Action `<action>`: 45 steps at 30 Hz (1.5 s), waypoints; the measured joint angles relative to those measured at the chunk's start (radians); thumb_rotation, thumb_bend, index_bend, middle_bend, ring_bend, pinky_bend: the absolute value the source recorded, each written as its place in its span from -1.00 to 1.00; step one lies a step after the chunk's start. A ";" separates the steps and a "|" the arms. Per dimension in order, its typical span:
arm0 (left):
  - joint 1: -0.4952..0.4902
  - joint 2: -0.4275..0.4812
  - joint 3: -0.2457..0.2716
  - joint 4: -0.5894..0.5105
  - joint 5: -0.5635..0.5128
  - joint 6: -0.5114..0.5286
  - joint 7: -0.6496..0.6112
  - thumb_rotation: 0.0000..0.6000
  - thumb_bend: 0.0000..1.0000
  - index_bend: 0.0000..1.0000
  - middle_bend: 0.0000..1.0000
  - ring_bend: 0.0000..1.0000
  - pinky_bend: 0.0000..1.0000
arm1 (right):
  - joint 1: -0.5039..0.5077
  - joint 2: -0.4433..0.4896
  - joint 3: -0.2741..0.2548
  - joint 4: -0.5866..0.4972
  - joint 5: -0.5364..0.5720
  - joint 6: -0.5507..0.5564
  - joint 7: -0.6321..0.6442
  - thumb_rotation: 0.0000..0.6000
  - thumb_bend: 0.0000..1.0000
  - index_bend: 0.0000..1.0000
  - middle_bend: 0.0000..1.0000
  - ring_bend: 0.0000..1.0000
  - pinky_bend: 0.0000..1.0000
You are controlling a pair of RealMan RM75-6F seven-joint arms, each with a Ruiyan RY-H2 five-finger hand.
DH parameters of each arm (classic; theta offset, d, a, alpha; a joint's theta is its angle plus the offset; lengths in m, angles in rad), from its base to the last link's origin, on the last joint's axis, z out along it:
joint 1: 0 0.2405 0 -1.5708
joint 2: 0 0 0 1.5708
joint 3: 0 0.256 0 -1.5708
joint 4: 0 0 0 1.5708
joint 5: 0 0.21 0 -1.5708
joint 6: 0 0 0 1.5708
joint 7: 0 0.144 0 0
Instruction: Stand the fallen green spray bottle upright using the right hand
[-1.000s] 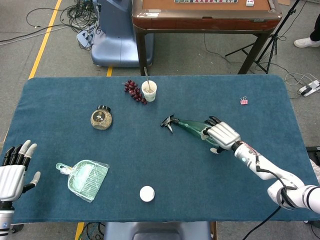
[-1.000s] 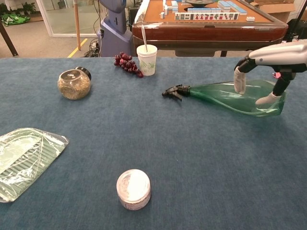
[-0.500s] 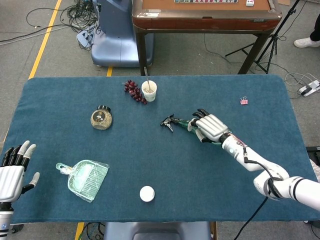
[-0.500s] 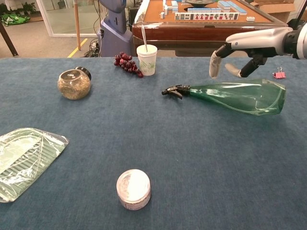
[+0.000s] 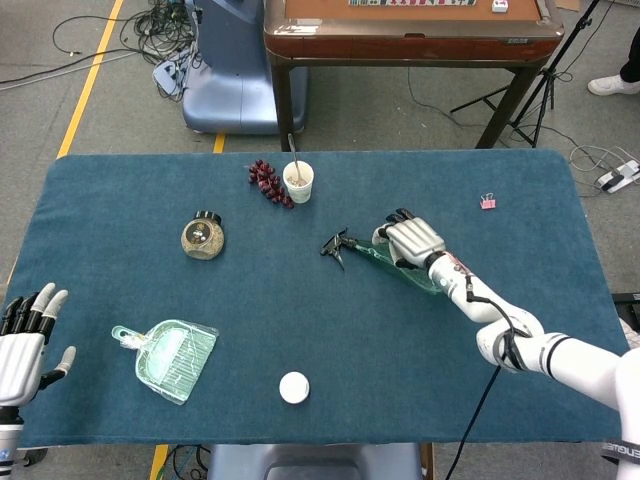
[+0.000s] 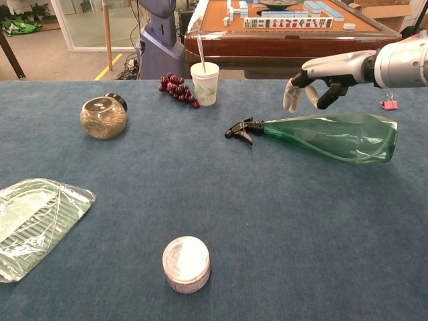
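The green spray bottle (image 6: 334,134) lies on its side on the blue table cloth, its black trigger nozzle (image 6: 241,128) pointing left and its wide base to the right. In the head view only the bottle's neck (image 5: 366,250) and lower edge show past the hand. My right hand (image 6: 313,81) hovers above and just behind the bottle's neck end, fingers hanging down and apart, holding nothing; from the head view the right hand (image 5: 410,240) overlaps the bottle's body. My left hand (image 5: 25,345) rests open at the table's near left corner.
A paper cup with a spoon (image 6: 204,83) and a bunch of grapes (image 6: 176,89) stand behind the nozzle. A round jar (image 6: 103,118) sits to the left, a wrapped green dustpan (image 5: 170,358) near left, a white tub (image 6: 186,263) in front, a pink clip (image 5: 488,201) far right.
My right hand has let go of the bottle's wide body and moved left toward the neck end. The bottle still lies on its side, nearly unmoved.
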 measured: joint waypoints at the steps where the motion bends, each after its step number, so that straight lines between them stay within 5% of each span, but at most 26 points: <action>1: 0.000 0.000 0.000 0.001 0.000 0.000 -0.001 1.00 -0.25 -1.00 -1.00 -1.00 -1.00 | 0.005 -0.008 0.000 0.013 0.015 -0.008 -0.007 1.00 0.94 -0.38 -0.42 -0.82 -1.00; 12: 0.001 -0.002 -0.002 0.009 -0.006 -0.002 -0.002 1.00 -0.25 -1.00 -1.00 -1.00 -1.00 | 0.063 -0.090 -0.011 0.109 0.150 -0.090 -0.067 1.00 0.94 -0.40 -0.43 -0.82 -1.00; 24: 0.000 -0.006 -0.004 0.012 -0.011 -0.006 0.002 1.00 -0.25 -1.00 -1.00 -1.00 -1.00 | 0.058 -0.051 0.009 -0.037 0.037 -0.106 -0.005 1.00 0.87 -0.40 -0.43 -0.82 -1.00; 29: 0.001 -0.006 -0.004 0.014 -0.011 -0.005 0.000 1.00 -0.25 -1.00 -1.00 -1.00 -1.00 | 0.046 -0.024 0.013 -0.116 -0.055 -0.100 0.027 1.00 0.59 -0.40 -0.43 -0.82 -1.00; 34: 0.003 -0.006 -0.003 0.016 -0.012 -0.004 -0.004 1.00 -0.25 -1.00 -1.00 -1.00 -1.00 | 0.035 -0.010 0.004 -0.147 -0.121 -0.063 0.026 1.00 -0.56 -0.40 -0.43 -0.82 -1.00; 36: 0.004 -0.006 -0.003 0.017 -0.012 -0.003 -0.006 1.00 -0.25 -1.00 -1.00 -1.00 -1.00 | 0.031 -0.012 0.001 -0.144 -0.131 -0.035 0.008 1.00 -0.76 -0.40 -0.43 -0.82 -1.00; 45: 0.009 -0.008 -0.001 0.028 -0.009 0.000 -0.023 1.00 -0.25 -1.00 -1.00 -1.00 -1.00 | 0.017 -0.051 -0.022 -0.113 -0.088 0.100 -0.267 0.97 -0.93 -0.40 -0.44 -0.82 -1.00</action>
